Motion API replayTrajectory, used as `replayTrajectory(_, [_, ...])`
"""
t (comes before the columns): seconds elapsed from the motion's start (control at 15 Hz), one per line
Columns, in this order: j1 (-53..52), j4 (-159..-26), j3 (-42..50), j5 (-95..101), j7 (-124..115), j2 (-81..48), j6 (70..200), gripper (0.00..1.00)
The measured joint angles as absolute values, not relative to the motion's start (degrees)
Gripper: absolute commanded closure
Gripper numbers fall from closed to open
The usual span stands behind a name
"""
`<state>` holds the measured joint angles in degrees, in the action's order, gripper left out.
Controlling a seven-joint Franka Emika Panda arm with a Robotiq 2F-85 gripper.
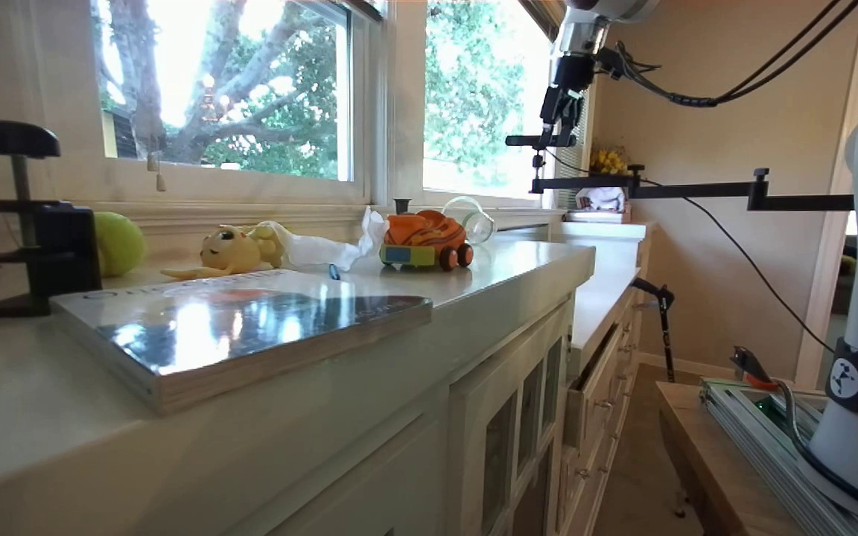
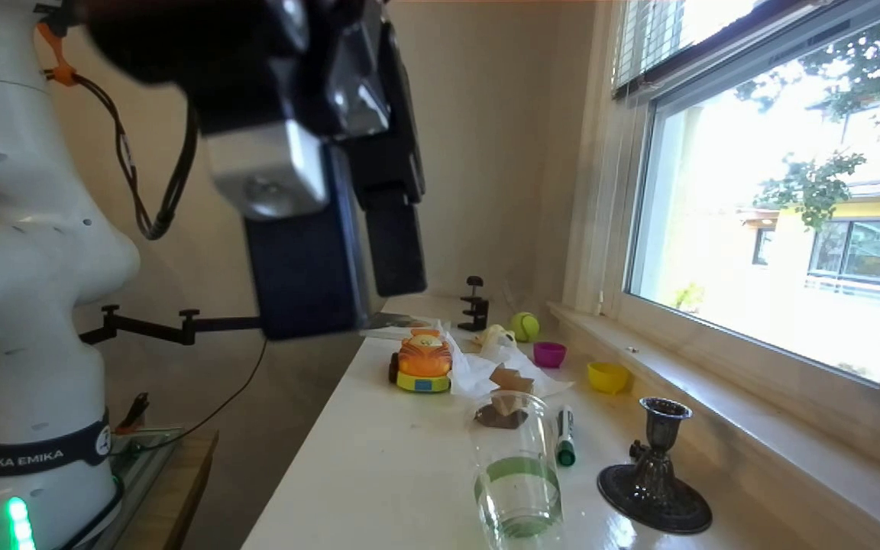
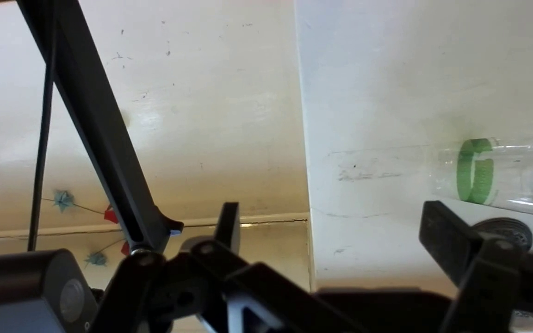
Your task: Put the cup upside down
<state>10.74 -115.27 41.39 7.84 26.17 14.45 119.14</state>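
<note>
A clear glass cup with a green band [image 2: 520, 500] stands upright on the white counter. It also shows in the wrist view at the right edge [image 3: 474, 171], partly cut off, and in an exterior view behind the toy truck [image 1: 480, 227]. A small purple cup [image 2: 549, 354] and a yellow cup [image 2: 608, 376] stand farther back by the window. My gripper [image 3: 331, 208] is open and empty, its fingers wide apart. It hangs high above the counter, in both exterior views [image 1: 559, 123] [image 2: 360, 305], apart from the glass cup.
A dark candlestick [image 2: 658, 473], green marker [image 2: 565, 437], brown cardboard piece [image 2: 511, 380], white tissue [image 2: 478, 372] and orange toy truck [image 2: 423, 363] surround the glass cup. A black bar [image 1: 697, 190] carrying a camera [image 3: 40, 291] sits close to my gripper. The counter edge [image 3: 304, 138] steps down.
</note>
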Motion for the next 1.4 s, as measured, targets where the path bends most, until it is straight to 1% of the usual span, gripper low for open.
replayTrajectory(0.2, [11.7, -115.3, 40.4, 6.1, 26.1, 13.8, 119.4, 0.0])
replayTrajectory(0.67, [11.9, -114.2, 38.5, -7.8, 25.1, 6.7, 123.6, 0.0])
replayTrajectory(1.0, [14.4, -112.0, 34.6, -8.9, 16.8, 1.9, 124.1, 0.0])
replayTrajectory(1.4, [16.4, -110.0, 27.6, -8.8, 2.2, -2.6, 124.0, 0.0])
